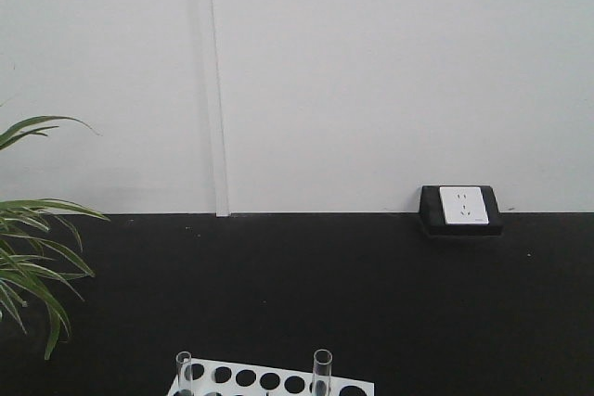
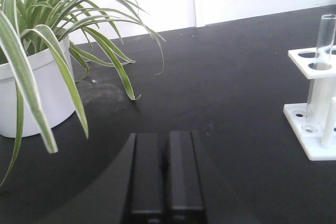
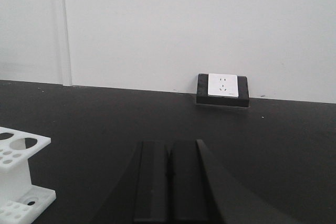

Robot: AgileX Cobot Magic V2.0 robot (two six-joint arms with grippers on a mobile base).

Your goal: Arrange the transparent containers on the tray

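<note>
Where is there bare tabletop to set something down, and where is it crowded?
Widest bare stretch: black tabletop between white holed rack and black-framed white socket box. Also bare between white-potted striped plant and rack. Crowded around the rack's clear glass tubes.

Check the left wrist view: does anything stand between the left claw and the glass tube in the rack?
Nothing visible does. Only bare black table lies between the left claw and the glass tube in the white rack.

Clear, glossy glass tubes [image 1: 322, 370] stand in a matt white plastic rack [image 3: 13, 171] on a matt black tabletop [image 1: 325, 294], with a smooth white pot [image 2: 31, 98] at left, a glossy white socket face [image 1: 463, 205] far right and a smooth pale wall [image 1: 371, 71] beyond.
</note>
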